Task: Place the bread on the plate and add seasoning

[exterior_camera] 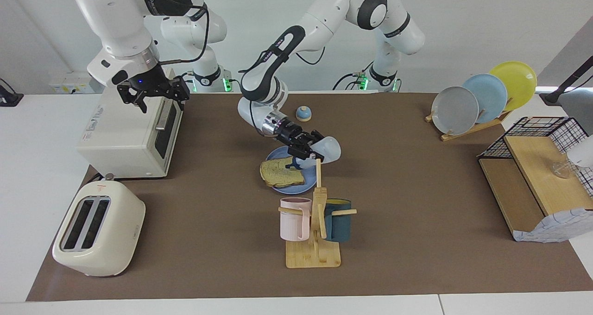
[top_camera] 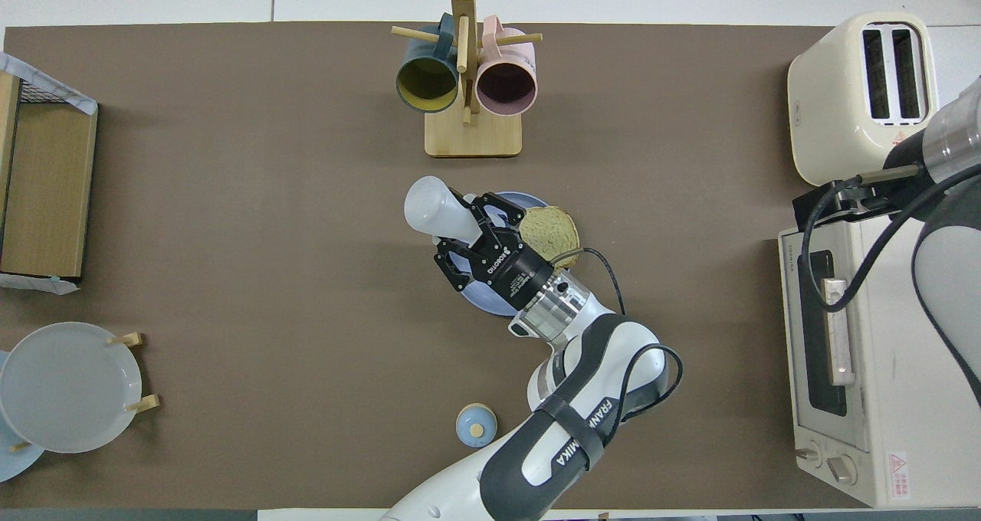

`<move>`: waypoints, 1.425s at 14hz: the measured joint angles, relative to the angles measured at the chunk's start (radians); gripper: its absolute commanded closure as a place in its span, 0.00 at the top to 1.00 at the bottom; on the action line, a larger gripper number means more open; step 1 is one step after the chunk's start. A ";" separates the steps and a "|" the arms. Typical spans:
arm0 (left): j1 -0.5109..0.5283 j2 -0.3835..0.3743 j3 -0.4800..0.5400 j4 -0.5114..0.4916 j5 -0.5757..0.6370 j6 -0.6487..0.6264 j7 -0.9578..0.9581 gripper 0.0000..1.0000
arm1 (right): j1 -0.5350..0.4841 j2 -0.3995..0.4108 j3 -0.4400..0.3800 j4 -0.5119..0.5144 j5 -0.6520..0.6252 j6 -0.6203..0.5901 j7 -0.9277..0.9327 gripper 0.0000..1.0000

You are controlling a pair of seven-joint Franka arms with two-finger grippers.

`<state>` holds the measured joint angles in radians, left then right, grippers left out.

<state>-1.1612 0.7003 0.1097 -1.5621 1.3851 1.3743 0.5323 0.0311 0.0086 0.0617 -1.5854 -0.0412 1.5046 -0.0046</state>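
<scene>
1. Around my work stand one mug tree with two mugs, pink and teal, near the middle of the table's edge farthest from me; one toaster at the corner on my right arm's end; one toaster oven on that same end, closer to me; one dish rack with three upright plates on my left arm's end; one wire-and-wood shelf by that end's edge; one small bell near my own edge.
2. The mug tree's upright peg rises just beside the plate, crowding the tilted bottle in the facing view.
3. The one blue plate sits mid-table, and the single slice of bread lies on it, toward my right arm's end.
4. My left arm reaches forward and bends down, wrist angled steeply. My left gripper is clenched on the seasoning, which I hold tipped over, dark cap down above the plate just beside the bread, pale base pointing up toward my left arm's end.
5. My right arm waits with my right gripper over the toaster oven, fingers spread, grasping nothing.
</scene>
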 measured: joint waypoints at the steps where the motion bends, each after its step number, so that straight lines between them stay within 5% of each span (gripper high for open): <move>1: -0.009 0.000 0.000 0.000 -0.003 -0.003 0.000 0.00 | 0.000 0.000 0.000 0.000 0.000 0.000 0.000 1.00; 14: 0.082 0.000 0.001 0.000 -0.010 0.024 0.000 0.00 | 0.000 0.000 -0.003 0.000 0.000 0.001 0.000 1.00; 20: 0.014 -0.004 0.002 0.008 -0.213 0.010 -0.061 0.00 | 0.000 0.000 -0.003 0.000 0.000 0.001 0.000 1.00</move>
<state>-1.1476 0.6960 0.1122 -1.5543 1.1723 1.3844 0.4714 0.0311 0.0086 0.0588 -1.5854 -0.0412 1.5054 -0.0046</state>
